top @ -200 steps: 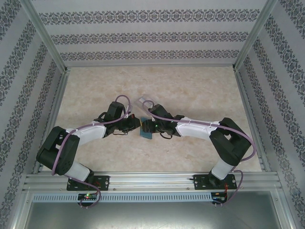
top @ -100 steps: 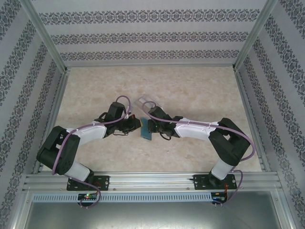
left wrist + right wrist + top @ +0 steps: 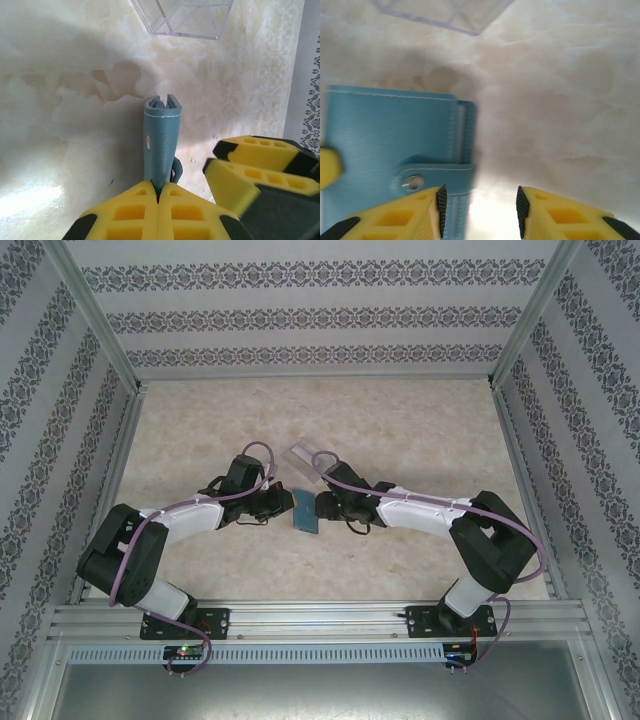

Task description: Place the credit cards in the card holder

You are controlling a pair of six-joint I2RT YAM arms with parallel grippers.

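Fingers [image 3: 131,212] of the left gripper [image 3: 159,194] clench the teal card holder [image 3: 161,142], held on edge with its long axis toward 12 o'clock. The right gripper [image 3: 479,207], jaws parted and empty, has the holder at its 10 o'clock, just beside.

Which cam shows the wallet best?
Right wrist: the wallet shows its broad teal face and snap tab up close. Left wrist sees it edge-on, pinched in the left hand. Top external gives a small teal sliver, no detail.
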